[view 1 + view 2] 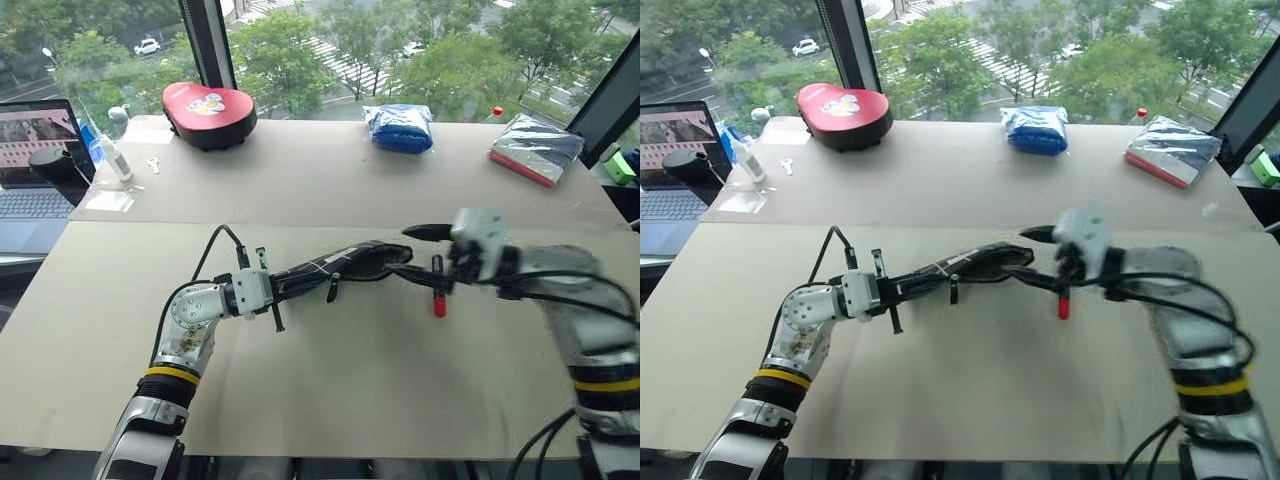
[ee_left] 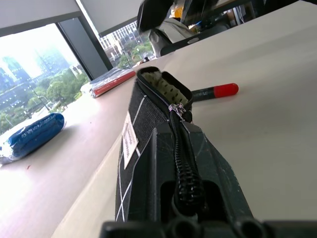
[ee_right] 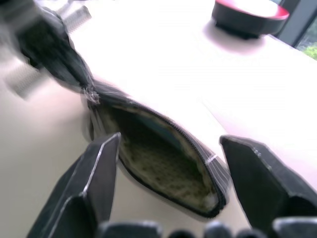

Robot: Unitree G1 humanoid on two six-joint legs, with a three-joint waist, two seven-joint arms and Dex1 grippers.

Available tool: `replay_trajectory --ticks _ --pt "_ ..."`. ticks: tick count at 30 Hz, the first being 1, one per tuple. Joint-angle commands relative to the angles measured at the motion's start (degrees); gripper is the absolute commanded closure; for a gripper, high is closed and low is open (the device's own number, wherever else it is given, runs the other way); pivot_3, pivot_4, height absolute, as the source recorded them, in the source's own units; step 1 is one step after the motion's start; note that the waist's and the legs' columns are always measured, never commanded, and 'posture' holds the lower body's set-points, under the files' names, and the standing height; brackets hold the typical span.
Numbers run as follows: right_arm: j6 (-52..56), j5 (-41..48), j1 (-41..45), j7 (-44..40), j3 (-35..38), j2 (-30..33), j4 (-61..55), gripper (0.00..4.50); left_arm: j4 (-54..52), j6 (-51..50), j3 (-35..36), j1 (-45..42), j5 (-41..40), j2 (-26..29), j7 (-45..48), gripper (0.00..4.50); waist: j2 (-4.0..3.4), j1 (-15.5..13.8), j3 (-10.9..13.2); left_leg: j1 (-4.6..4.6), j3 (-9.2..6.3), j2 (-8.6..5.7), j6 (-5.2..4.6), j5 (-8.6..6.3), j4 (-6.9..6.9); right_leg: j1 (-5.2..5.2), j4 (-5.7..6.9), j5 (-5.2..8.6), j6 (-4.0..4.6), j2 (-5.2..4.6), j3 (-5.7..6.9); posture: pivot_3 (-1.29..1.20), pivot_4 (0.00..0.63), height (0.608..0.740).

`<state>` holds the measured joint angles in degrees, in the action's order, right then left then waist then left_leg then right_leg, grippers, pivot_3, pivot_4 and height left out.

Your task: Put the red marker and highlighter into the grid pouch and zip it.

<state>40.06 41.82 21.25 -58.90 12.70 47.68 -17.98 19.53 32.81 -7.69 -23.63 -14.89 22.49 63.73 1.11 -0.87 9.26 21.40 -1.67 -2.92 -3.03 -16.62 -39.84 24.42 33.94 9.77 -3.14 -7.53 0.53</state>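
Observation:
The grid pouch point(image 1: 340, 265), black with white lines, is lifted level above the table. My left gripper point(image 1: 278, 287) is shut on its closed end, and the zipper runs away from it point(image 2: 181, 148). The pouch's far end gapes open, showing a pale lining point(image 3: 168, 168). My right gripper point(image 1: 398, 250) is open at that mouth, one finger on each side point(image 3: 101, 163), holding nothing. The red marker point(image 1: 438, 300) lies on the table just beyond the mouth, under my right hand, also seen as point(image 2: 218, 91). The highlighter is out of view.
At the back of the far table sit a red rounded case point(image 1: 208, 112), a blue wrapped bundle point(image 1: 400, 127) and a grey and red packet point(image 1: 537, 148). A laptop point(image 1: 35, 160) and a bottle point(image 1: 105, 150) stand at the left. A seam point(image 1: 330, 222) joins the two tables.

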Motion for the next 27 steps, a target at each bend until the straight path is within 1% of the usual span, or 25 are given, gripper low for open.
replay_trajectory --ticks 1,2,4,6,9,13,16,20,27 --pt "7.5 9.1 -2.6 2.2 6.9 1.6 -3.7 0.9 -2.1 1.1 0.7 0.3 -0.8 0.0 -0.4 4.5 0.01 0.2 0.0 -0.02 0.0 0.02 -0.01 -0.01 0.0 0.0 -0.05 0.0 0.0 0.0 0.0 0.0 0.15 0.74" --pt "8.1 7.2 -3.3 5.0 6.6 1.8 -3.4 0.9 -2.4 1.0 0.7 0.6 -0.9 0.0 -0.4 4.5 0.01 0.3 0.0 -0.04 0.01 0.04 -0.01 -0.02 0.01 -0.01 -0.11 0.0 0.0 0.01 0.0 0.0 0.15 0.74" --pt "6.8 -2.5 -4.2 13.5 2.7 1.8 -1.8 0.9 -2.9 1.0 0.6 1.3 -0.9 0.1 -0.5 4.5 0.0 0.3 0.0 -0.06 0.07 0.04 -0.01 -0.02 0.01 0.01 -0.12 0.01 0.0 0.02 -0.02 0.0 0.15 0.74" --pt "10.8 -7.3 -4.2 22.7 -0.1 -0.2 -0.6 0.9 -3.3 0.7 0.7 1.8 -0.9 0.2 -0.7 4.5 0.01 0.3 0.0 -0.08 0.14 0.01 0.0 -0.01 -0.03 0.03 0.02 0.01 0.0 0.0 -0.07 0.0 0.15 0.74" --pt "15.9 -9.5 -4.3 30.6 -1.8 -3.6 -2.3 0.9 -3.9 0.4 0.7 2.2 -0.9 0.2 -0.9 4.5 0.01 0.2 0.0 -0.06 0.14 -0.04 0.08 0.03 -0.04 0.07 0.05 0.0 0.0 -0.04 -0.09 0.0 0.15 0.74" --pt "21.9 -11.8 -3.9 39.6 -1.0 -8.6 -3.5 0.9 -4.3 0.2 0.5 2.5 -0.7 0.0 -1.1 4.5 0.01 0.2 0.0 0.04 0.12 -0.04 0.11 0.05 -0.04 0.18 0.07 -0.01 0.01 -0.04 -0.11 0.0 0.15 0.74" --pt "24.1 -12.4 -3.8 42.1 -0.3 -10.4 -4.0 0.9 -4.4 0.2 0.4 2.6 -0.6 -0.1 -1.2 4.5 0.01 0.1 0.0 0.08 0.11 -0.1 0.1 0.05 -0.04 0.2 0.06 -0.01 0.01 -0.05 -0.13 0.0 0.15 0.74" --pt "25.5 -14.2 -4.1 45.4 -2.4 -12.8 -4.2 0.9 -4.1 0.0 0.1 2.1 -0.5 -0.6 -1.4 4.5 0.0 0.2 0.0 0.07 0.11 -0.11 0.08 0.05 -0.04 0.2 0.06 -0.01 0.0 -0.05 -0.12 0.0 0.15 0.74" --pt "24.3 -17.0 -4.6 46.0 -5.0 -15.8 -2.0 0.9 -4.0 0.0 0.0 1.9 -0.5 -1.0 -1.6 4.5 0.0 0.3 0.0 0.06 0.12 -0.15 0.08 0.05 -0.04 0.19 0.06 -0.01 0.0 -0.02 -0.1 0.0 0.15 0.74"
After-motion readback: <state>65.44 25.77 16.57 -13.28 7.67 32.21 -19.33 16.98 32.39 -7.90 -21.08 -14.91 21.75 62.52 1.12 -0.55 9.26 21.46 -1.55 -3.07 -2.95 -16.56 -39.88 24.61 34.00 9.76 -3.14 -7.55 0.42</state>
